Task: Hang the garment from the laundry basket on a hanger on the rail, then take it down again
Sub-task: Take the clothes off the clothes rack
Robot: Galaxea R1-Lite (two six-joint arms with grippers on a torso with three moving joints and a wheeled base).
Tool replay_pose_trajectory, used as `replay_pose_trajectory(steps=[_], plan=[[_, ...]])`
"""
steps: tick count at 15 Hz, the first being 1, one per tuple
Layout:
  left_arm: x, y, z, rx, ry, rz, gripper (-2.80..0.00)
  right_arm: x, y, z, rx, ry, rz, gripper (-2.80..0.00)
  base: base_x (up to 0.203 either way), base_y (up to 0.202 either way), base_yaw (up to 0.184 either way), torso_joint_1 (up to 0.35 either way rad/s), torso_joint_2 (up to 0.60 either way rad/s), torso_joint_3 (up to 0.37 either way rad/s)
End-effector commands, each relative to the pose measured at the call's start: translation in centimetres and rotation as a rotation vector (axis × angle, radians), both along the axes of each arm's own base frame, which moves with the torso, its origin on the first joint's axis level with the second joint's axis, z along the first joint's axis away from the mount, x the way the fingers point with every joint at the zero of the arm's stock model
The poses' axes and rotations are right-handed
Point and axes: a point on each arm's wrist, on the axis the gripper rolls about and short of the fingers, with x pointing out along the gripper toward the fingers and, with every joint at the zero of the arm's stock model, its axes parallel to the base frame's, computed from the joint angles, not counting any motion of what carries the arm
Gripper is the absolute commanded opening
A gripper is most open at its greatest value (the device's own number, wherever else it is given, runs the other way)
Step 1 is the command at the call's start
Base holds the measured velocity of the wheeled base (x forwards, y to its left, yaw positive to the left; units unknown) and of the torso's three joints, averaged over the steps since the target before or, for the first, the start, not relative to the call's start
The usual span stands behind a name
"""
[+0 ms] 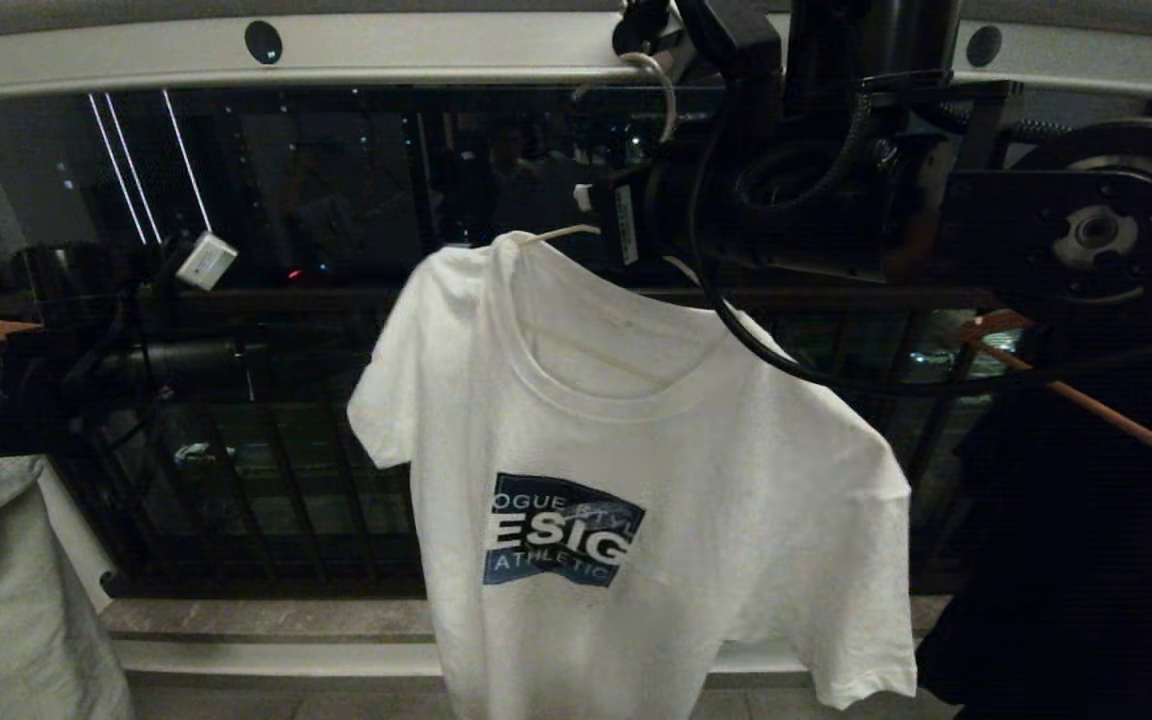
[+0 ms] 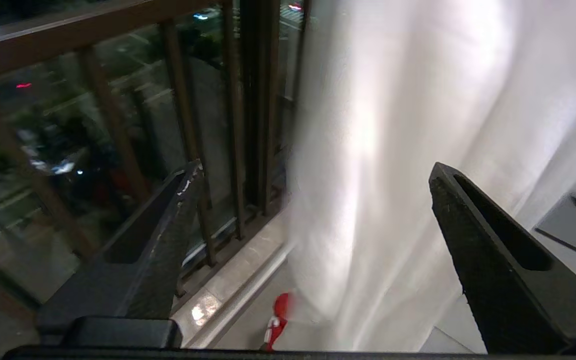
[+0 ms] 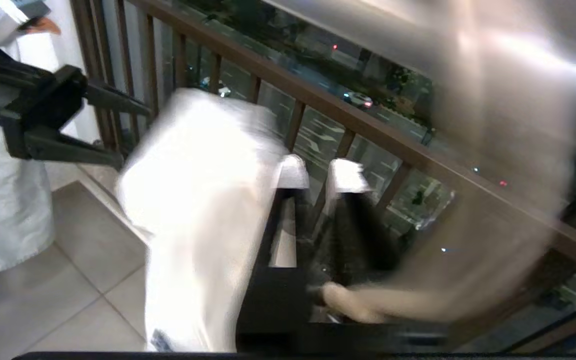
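Under the rail (image 1: 386, 55), at 12 o'clock in the head view: white T-shirt (image 1: 656, 480) hangs on the wire hanger (image 1: 658, 90), hook over the bar.
Blue chest logo faces the camera, shirt tilted, its shoulder at 2 o'clock lower. Right gripper (image 3: 318, 172) sits at 1 o'clock by the hanger neck, jaws clenched close together; whether they pinch the wire, can't tell, view blurred. Left gripper (image 2: 313, 170) is at 9 o'clock of the shirt, jaws released and spread wide, apart from the cloth, nothing between them. Dark balcony railing (image 1: 266, 450) behind. Black garment (image 1: 1086, 540) on wooden hanger (image 1: 1086, 395) at 3 o'clock. Pale cloth (image 1: 6, 600) at 8 o'clock. Small red thing (image 2: 279, 320) on floor.
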Motion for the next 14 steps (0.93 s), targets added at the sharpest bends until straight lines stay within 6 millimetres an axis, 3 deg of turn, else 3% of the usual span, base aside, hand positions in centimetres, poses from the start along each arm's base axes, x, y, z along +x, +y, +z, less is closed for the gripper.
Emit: replay_pose_trajectory(steps=[1, 4, 6, 10, 14], plan=[[0.5, -0.4, -0.6, -0.003, 0.013, -0.018, 0.00, 0.1, 0.1, 0.0, -0.006, -0.007, 0.000, -2.80, 0.000, 0.000, 0.000, 0.000, 0.00, 0.000], [1.2, -1.0, -1.4, -0.005, 0.030, -0.033, 0.00, 0.0, 0.1, 0.1, -0.006, -0.009, 0.000, -2.80, 0.000, 0.000, 0.000, 0.000, 0.00, 0.000], [1.1, -1.0, -0.9, -0.006, 0.029, -0.025, 0.00, 0.0, 0.0, 0.1, -0.007, -0.010, 0.000, -2.80, 0.000, 0.000, 0.000, 0.000, 0.00, 0.000], [-0.2, -0.9, 0.1, -0.014, 0.143, 0.005, 0.00, 0.0, 0.1, -0.2, -0.013, -0.001, 0.003, -2.80, 0.000, 0.000, 0.000, 0.000, 0.00, 0.000], [-1.8, -0.8, -0.7, 0.004, 0.155, 0.006, 0.00, -0.8, -0.2, -0.9, -0.044, 0.049, 0.039, -2.80, 0.000, 0.000, 0.000, 0.000, 0.00, 0.000]])
